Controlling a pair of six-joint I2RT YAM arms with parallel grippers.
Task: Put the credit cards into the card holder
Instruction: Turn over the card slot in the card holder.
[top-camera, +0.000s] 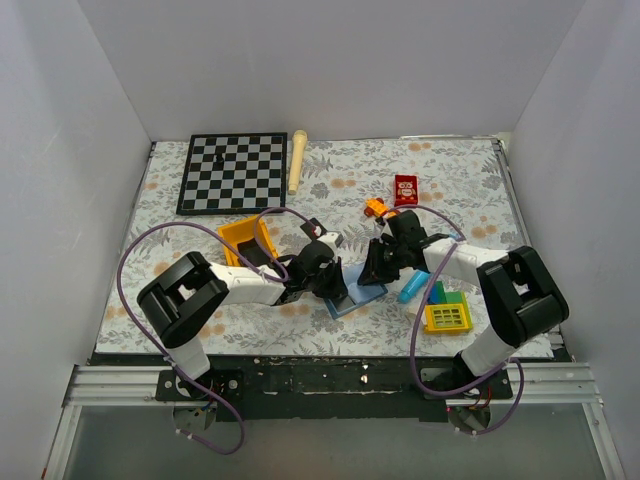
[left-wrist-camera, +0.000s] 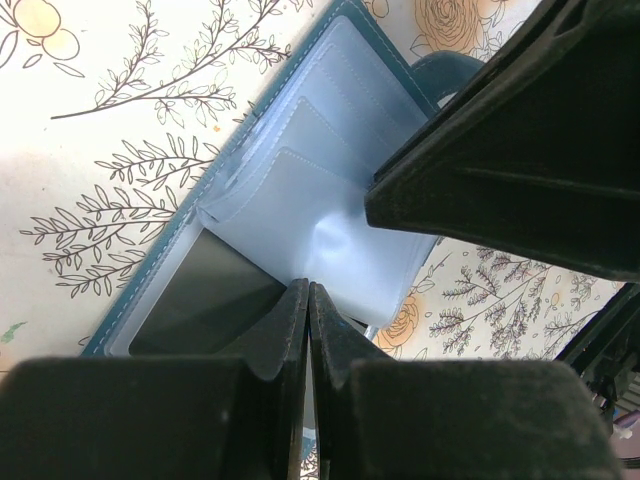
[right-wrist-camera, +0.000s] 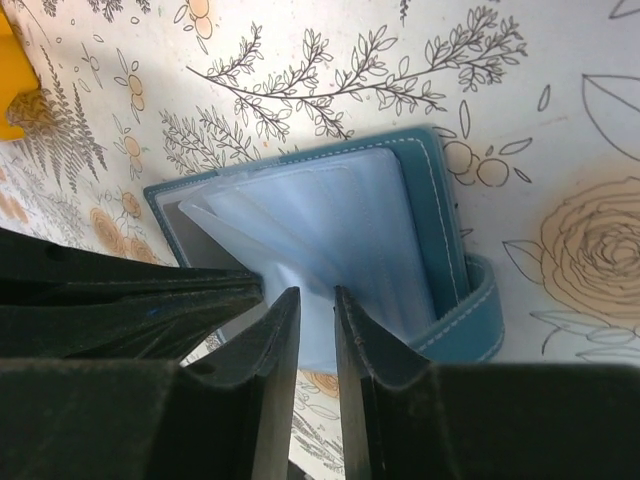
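Floral-papered bench (top-camera: 470, 190): left hand (left-wrist-camera: 308, 292) pinches the open card holder (right-wrist-camera: 340, 210) by a clear sleeve, right hand (right-wrist-camera: 317, 300) narrowly parted over its sleeves.

yellow bin (top-camera: 243, 238), blue tube (top-camera: 412, 289) flanking card holder (top-camera: 362, 296)

Left arm (top-camera: 250, 285) reaches inward, jaws pressed together; right arm (top-camera: 452, 262) mirrors it, jaws narrowly parted

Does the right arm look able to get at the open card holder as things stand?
Probably yes: the right hand is right over the open card holder, jaws slightly apart; the left hand sits beside it, not across.
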